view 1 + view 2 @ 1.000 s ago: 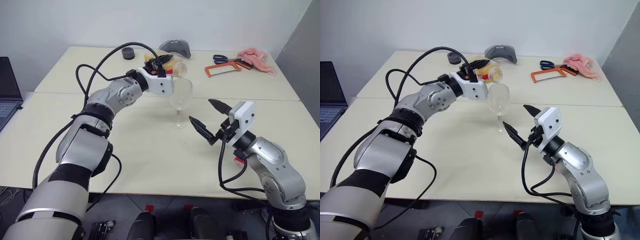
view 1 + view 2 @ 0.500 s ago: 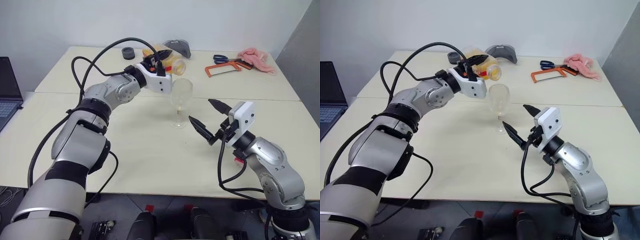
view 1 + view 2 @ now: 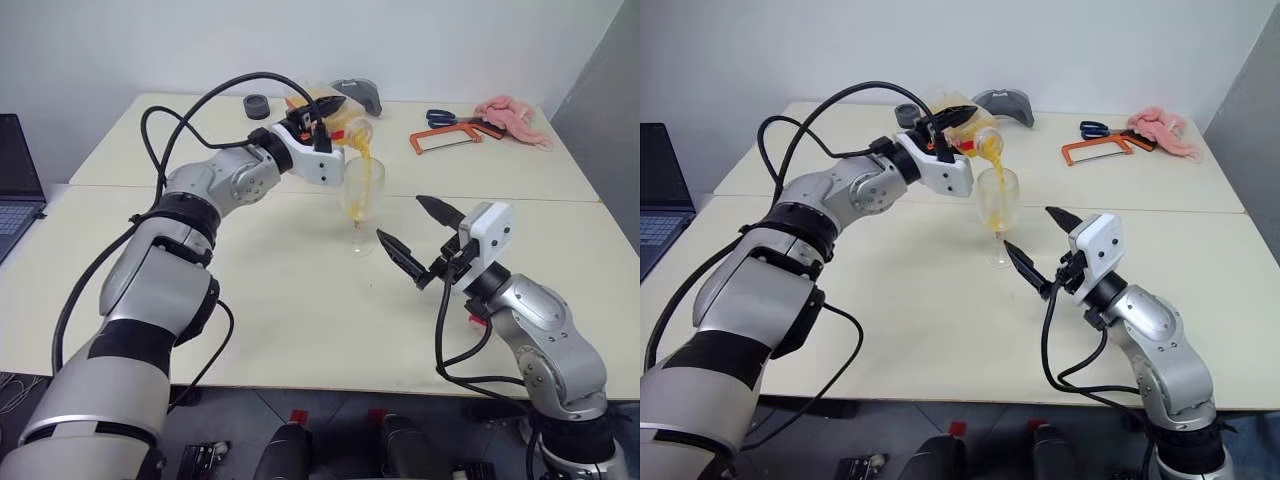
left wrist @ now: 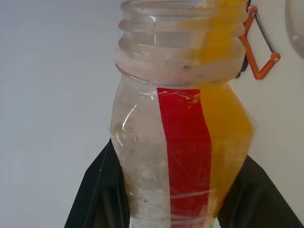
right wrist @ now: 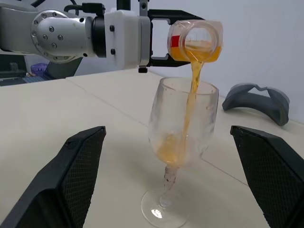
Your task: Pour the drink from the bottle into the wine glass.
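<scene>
Fingers [image 4: 102, 190] cover the tipped bottle [image 4: 183, 142] base; drink [image 5: 190, 95] streams out.

Clear glossy plastic bottle [image 5: 199, 40], smooth clear wine glass [image 5: 183, 123], matt cream table [image 3: 300, 300].

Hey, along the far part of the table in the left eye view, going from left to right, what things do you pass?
Black ring → bottle tipped in the left gripper → grey curved object → scissors → orange-framed hacksaw → pink cloth.
</scene>
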Controlling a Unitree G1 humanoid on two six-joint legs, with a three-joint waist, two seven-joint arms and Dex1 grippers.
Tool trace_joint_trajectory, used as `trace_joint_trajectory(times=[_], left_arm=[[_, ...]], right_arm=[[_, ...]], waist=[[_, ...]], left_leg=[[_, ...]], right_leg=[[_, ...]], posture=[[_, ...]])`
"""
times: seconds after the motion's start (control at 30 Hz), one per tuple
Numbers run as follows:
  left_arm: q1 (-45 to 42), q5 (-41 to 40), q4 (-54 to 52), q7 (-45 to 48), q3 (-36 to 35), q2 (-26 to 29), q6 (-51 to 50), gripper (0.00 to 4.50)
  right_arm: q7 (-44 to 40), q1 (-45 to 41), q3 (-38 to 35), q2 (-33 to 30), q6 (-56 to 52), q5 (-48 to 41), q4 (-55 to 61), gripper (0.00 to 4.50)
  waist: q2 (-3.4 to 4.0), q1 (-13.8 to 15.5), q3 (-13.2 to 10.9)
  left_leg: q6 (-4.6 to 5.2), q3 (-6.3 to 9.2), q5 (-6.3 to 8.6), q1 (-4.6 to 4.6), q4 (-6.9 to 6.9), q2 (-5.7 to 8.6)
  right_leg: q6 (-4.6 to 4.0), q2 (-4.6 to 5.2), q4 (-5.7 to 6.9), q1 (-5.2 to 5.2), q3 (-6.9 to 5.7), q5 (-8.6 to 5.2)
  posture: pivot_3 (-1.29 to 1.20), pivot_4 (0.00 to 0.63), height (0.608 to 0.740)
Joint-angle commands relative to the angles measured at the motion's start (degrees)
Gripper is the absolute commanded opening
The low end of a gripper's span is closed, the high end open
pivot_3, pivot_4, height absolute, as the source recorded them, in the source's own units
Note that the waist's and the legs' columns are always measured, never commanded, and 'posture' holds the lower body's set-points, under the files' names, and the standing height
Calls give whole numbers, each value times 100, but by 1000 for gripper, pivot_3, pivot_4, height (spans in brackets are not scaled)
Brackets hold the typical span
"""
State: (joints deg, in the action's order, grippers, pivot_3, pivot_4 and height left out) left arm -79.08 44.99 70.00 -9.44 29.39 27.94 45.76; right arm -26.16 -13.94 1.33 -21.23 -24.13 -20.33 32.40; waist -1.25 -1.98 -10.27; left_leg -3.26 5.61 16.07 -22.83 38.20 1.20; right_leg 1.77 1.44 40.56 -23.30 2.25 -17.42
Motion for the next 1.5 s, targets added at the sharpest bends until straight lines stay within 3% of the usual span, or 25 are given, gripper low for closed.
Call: trace_joint_trajectory(times=[0.03,1.5], left_arm=[[-282,1,-96,-172,-18,107,36,1761],[-473,358,118,-684,246,134,-96,1725]], right_arm=[[-18,13,-95,34,178,-60,73,4500],[2,137,-57,23,93,-84,153,4500]], waist=[[0,0,0],[0,-1,0]], left_leg=[[0,0,0,0,0,0],[1,-3,0,-1,25,5]], right_leg=[[0,1,0,0,0,0],[1,4,26,-2,2,-1]], posture=[[0,150,740],[0,150,740]])
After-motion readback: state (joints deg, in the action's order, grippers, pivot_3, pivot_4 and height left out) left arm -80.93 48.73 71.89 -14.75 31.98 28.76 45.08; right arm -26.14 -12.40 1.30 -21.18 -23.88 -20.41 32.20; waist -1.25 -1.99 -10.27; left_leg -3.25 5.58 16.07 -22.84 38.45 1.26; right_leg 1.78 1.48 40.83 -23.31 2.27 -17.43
